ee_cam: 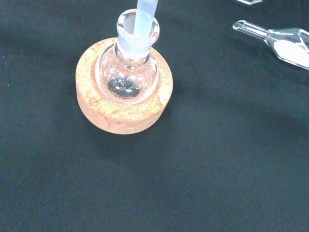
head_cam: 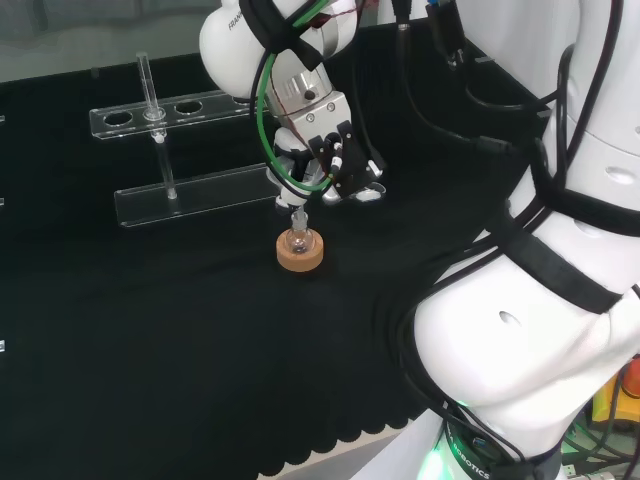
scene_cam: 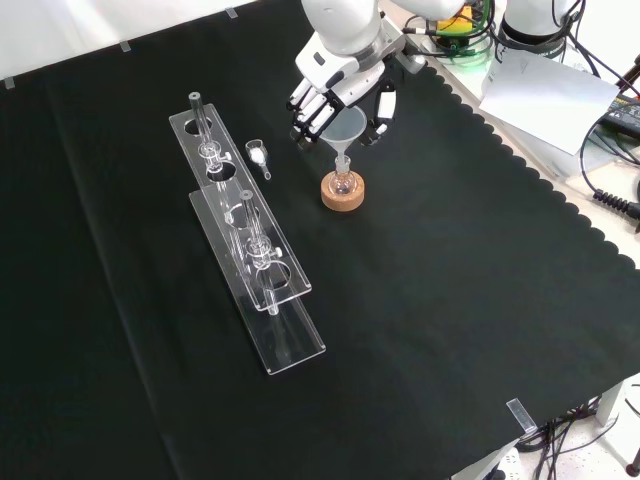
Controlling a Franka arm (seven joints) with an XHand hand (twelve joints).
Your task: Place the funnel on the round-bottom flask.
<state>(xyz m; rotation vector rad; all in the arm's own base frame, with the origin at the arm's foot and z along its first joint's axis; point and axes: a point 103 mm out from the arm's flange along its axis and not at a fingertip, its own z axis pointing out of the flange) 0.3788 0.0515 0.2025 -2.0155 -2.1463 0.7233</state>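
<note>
your tabletop [scene_cam: 450, 300] is covered in black cloth, and the white arm [head_cam: 540, 300] reaches over it from the right of the head view. on the left of the front view you have a long clear rack [scene_cam: 250, 250] with round holes, standing apart from the work area, with upright clear rods in it. the hand [scene_cam: 335, 95] comes in from the top of the front view and sits right above the cork ring, its fingers [scene_cam: 305, 115] spread open on either side of the wide clear cone of the funnel [scene_cam: 345, 130], so it is not clamped on the funnel. the funnel stands upright over the flask. below it you see the cork ring [ee_cam: 123, 104] lying flat on the cloth with the round-bottom flask [ee_cam: 128, 75] seated in its middle, neck up. in the wrist view the funnel's pale stem [ee_cam: 145, 17] reaches down into the mouth of the flask neck; you cannot tell whether the stem touches the glass rim. a dark patch shows at the bottom of the flask bulb. just beside the rack, between it and the cork ring in the front view, lies a small clear scoop-like piece [scene_cam: 258, 155] holding something white, well clear of the flask.
</note>
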